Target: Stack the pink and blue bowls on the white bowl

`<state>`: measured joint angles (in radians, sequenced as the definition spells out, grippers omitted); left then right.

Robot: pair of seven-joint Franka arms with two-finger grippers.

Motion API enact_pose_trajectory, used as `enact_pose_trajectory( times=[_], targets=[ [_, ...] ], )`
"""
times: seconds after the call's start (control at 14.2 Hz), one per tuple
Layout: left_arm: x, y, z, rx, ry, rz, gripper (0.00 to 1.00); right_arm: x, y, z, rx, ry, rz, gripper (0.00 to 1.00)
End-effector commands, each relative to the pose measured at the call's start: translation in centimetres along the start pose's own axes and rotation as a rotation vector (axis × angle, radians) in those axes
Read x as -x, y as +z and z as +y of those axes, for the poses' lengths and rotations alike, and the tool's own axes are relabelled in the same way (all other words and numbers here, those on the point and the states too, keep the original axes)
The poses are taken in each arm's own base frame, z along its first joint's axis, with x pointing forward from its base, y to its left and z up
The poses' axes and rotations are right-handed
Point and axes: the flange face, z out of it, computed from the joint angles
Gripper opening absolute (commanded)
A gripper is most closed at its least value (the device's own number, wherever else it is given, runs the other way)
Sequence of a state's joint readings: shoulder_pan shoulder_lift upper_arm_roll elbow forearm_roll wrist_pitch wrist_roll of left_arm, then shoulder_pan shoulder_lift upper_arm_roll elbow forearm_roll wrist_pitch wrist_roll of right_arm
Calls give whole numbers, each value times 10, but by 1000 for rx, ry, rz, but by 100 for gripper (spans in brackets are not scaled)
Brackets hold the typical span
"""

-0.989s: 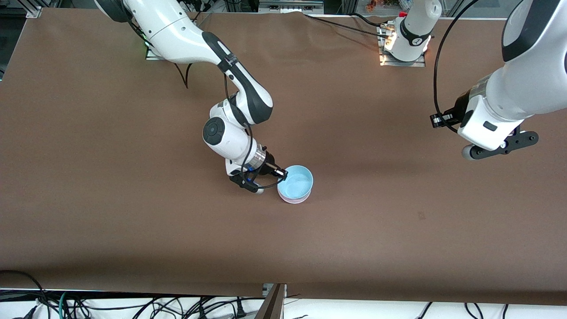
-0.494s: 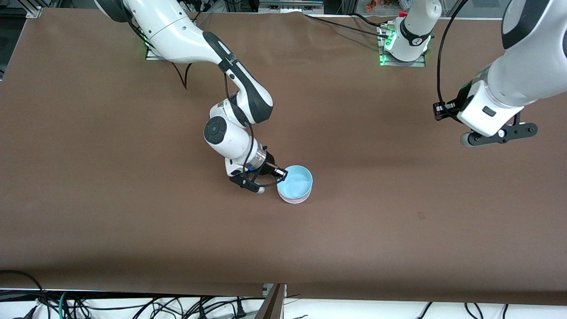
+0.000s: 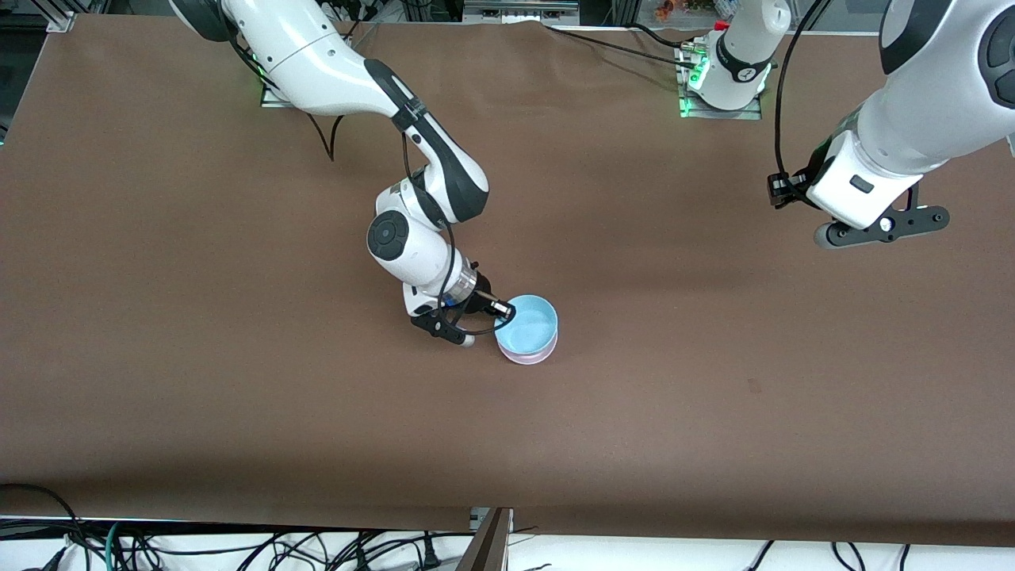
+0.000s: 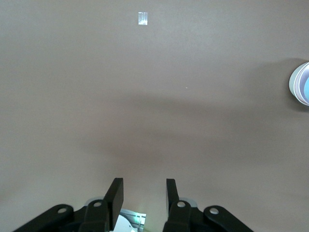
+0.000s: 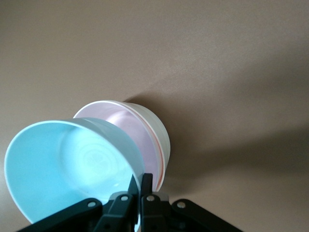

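Blue bowl (image 3: 527, 327) above nested bowls on brown table (image 3: 714, 396)

Blue bowl (image 3: 526, 327) atop pink bowl (image 5: 129, 126) (nested in white bowl (image 5: 155, 133)), mid-table (image 3: 714, 412).

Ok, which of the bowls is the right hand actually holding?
The blue bowl. The right hand pinches its rim, tilted above the other two. The pink bowl sits nested in the white bowl, untouched.
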<state>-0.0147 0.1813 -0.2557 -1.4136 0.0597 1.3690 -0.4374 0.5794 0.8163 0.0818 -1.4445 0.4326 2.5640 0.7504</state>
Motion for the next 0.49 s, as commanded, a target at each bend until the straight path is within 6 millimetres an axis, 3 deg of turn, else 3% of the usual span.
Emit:
enact_pose_trajectory(
  times=[0.0,0.42],
  targets=[
    [29,10,-10,0,17,49,46,1,3,-3,13,-4,5,0],
    [35,13,-11,0,14,63,59,1,7,-1,25,-17,8,0]
  ],
)
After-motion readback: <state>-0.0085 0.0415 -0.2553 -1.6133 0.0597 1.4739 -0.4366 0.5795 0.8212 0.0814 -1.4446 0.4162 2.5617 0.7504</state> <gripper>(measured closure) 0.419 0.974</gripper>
